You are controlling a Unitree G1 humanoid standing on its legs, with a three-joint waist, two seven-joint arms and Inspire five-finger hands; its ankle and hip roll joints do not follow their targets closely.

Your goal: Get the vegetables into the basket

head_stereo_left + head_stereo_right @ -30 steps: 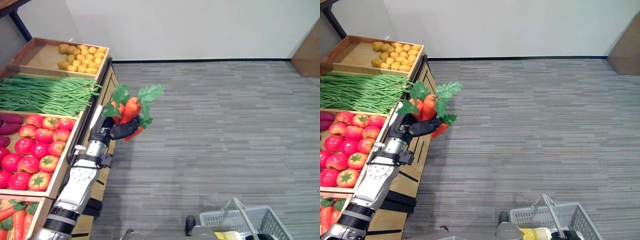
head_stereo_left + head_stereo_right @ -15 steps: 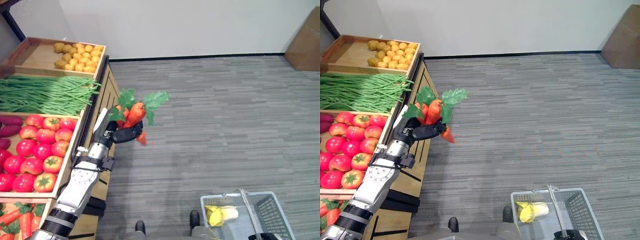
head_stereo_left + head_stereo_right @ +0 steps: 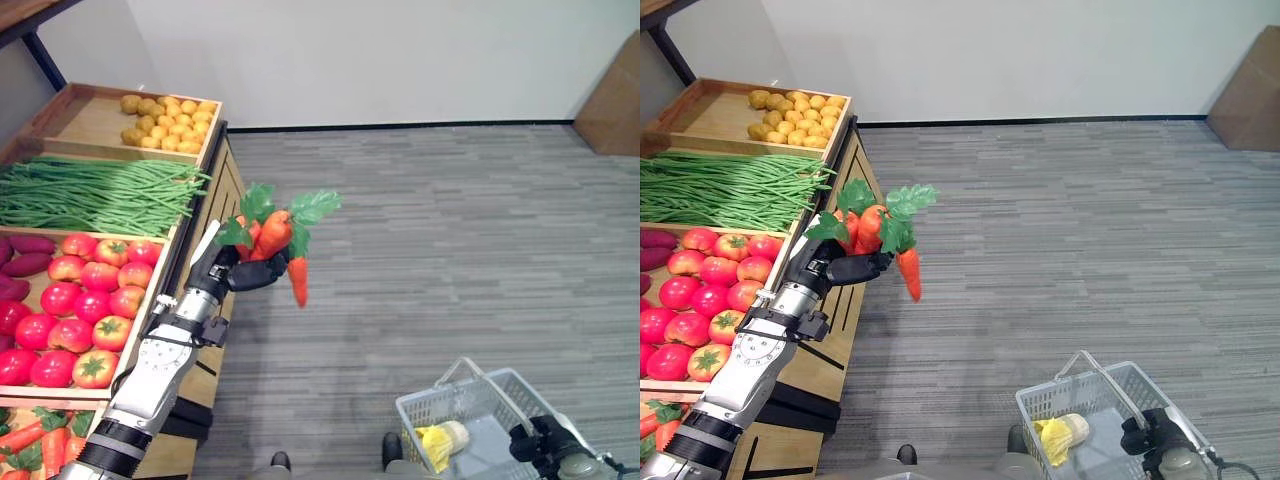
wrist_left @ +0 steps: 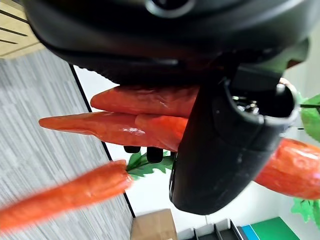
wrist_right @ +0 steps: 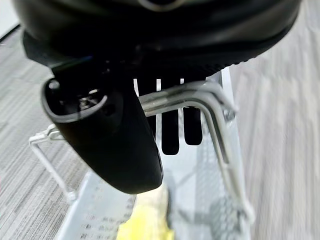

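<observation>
Since the earlier frames one carrot in the bunch of carrots (image 3: pixel 270 235) has swung loose and now hangs point-down below the others, while the basket (image 3: pixel 1095 415) sits at the lower right of the frame with the right hand (image 3: pixel 1150 437) at its handle. The left hand (image 3: pixel 232 272) is at mid-left of the frame, just off the edge of the wooden stand (image 3: pixel 215 185), its fingers and thumb curled round the carrot bodies with the green tops fanning upward. The bunch is well apart from the basket, over bare carpet. I judge the step in hand to be the carry: picked, not yet dropped in. The next move calls for swinging the left arm down and right over the basket's open top before letting go, and the dangling carrot may slip out early. A yellow vegetable (image 3: pixel 445 440) already lies inside the basket. The left wrist view shows what the head views cannot: the thumb (image 4: pixel 225 150) pressing across several carrots. The right wrist view shows the right hand's fingers (image 5: pixel 170 132) hooked round the basket's wire handle (image 5: pixel 200 97).
</observation>
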